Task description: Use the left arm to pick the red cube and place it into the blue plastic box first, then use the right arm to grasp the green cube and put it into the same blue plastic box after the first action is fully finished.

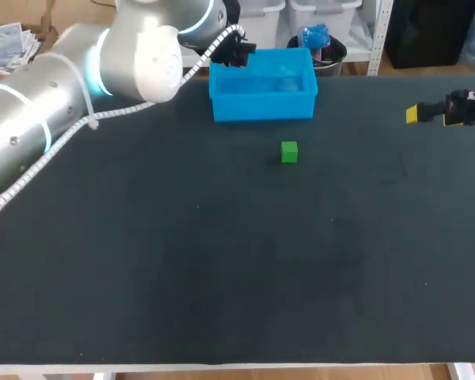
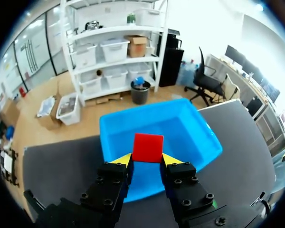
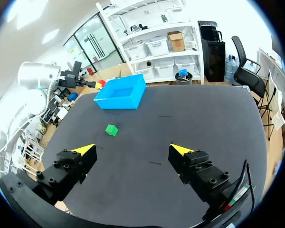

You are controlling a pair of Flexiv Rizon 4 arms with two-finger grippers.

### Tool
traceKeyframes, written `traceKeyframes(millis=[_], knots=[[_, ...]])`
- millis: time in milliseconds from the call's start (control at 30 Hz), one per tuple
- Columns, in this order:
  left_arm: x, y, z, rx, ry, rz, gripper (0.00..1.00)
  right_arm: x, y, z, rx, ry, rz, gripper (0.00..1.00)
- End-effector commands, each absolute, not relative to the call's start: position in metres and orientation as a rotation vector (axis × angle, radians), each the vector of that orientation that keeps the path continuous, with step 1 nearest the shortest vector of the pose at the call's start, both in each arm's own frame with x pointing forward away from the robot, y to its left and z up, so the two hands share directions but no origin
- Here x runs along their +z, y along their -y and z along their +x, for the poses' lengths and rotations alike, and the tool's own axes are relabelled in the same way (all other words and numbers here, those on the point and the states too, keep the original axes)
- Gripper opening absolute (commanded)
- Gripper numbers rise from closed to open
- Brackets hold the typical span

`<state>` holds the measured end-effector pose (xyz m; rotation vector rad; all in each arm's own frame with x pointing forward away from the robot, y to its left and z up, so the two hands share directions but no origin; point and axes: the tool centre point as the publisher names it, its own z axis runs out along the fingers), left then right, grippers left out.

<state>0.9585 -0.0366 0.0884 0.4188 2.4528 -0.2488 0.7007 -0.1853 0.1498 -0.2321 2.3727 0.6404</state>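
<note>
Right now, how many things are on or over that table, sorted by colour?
Red: 1, the red cube
Green: 1, the green cube
Blue: 1, the blue plastic box
Total: 3

Left arm (image 1: 55, 95) silver-white, blue-lit rings, white corrugated cable — right tool (image 3: 132, 149) black, screw-studded, yellow tips.
</note>
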Motion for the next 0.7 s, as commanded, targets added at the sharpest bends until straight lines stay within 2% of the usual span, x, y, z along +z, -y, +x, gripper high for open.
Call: traceKeyframes(millis=[33,700], knots=[[0.078,0.042,0.976,-0.256,-2.465,0.427,0.0,0.15,0.186,0.701,0.642,-2.372,-0.234,1.0],[0.052,0.05,0.974,-0.242,-2.559,0.442,0.0,0.15,0.186,0.701,0.642,-2.372,-0.234,1.0]])
